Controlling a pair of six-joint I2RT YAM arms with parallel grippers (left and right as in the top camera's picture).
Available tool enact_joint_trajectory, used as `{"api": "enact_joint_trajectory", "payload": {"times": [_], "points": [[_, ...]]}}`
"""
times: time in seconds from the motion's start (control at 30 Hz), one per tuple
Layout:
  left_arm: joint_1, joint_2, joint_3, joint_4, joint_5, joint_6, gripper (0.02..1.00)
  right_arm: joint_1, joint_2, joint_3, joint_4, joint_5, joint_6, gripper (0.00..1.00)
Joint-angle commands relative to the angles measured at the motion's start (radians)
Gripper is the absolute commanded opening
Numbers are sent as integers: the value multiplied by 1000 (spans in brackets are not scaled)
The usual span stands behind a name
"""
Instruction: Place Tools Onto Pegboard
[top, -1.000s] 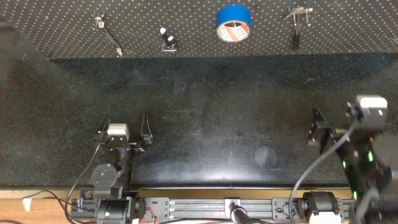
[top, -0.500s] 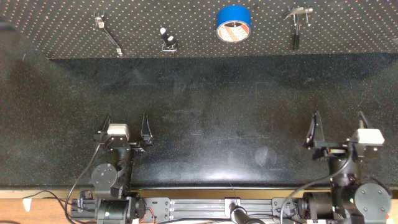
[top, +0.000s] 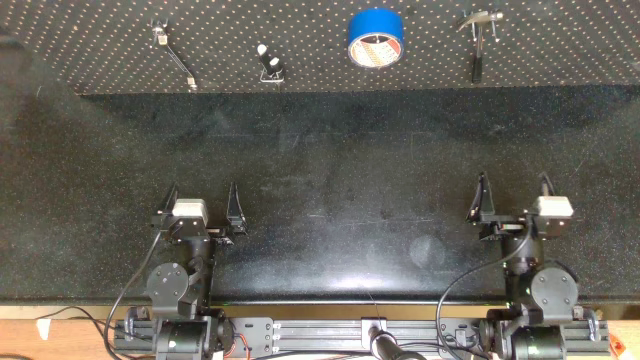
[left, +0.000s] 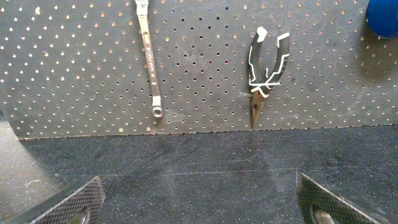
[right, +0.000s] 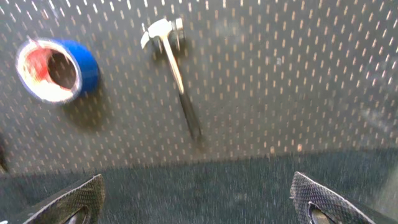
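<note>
Tools: wrench (top: 174, 55), pliers (top: 268, 63), blue tape (top: 375, 38) and hammer (top: 478, 40) hang along the far pegboard (top: 80, 40).
My left gripper (top: 203, 208): wide, empty, near left.
My right gripper (top: 513, 200): wide, empty, near right.
Left wrist view: pliers' black-and-white handles up, nose down.

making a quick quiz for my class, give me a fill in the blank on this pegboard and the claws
1. The roll of tape on the pegboard is ___ in colour.
2. The tool hanging between the wrench and the tape is the ___.
3. The tool farthest from the wrench is the ___.
4. The left claw and the right claw both have their fingers ___, holding nothing.
Missing words: blue; pliers; hammer; open
</note>
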Motion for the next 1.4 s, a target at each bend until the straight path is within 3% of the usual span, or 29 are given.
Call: {"api": "enact_joint_trajectory", "payload": {"times": [0.03, 0.23, 0.47, 1.4], "points": [[5, -10, -2, -8, 18, 9, 996, 8, -13, -53, -33, -17, 18, 976], [5, -10, -2, -8, 18, 9, 996, 12, -13, -53, -32, -18, -6, 976], [5, -10, -2, -8, 18, 9, 996, 16, -13, -53, -32, -40, -209, 976], [5, -10, -2, -8, 18, 9, 993, 16, -13, -53, -29, -35, -185, 976]]}}
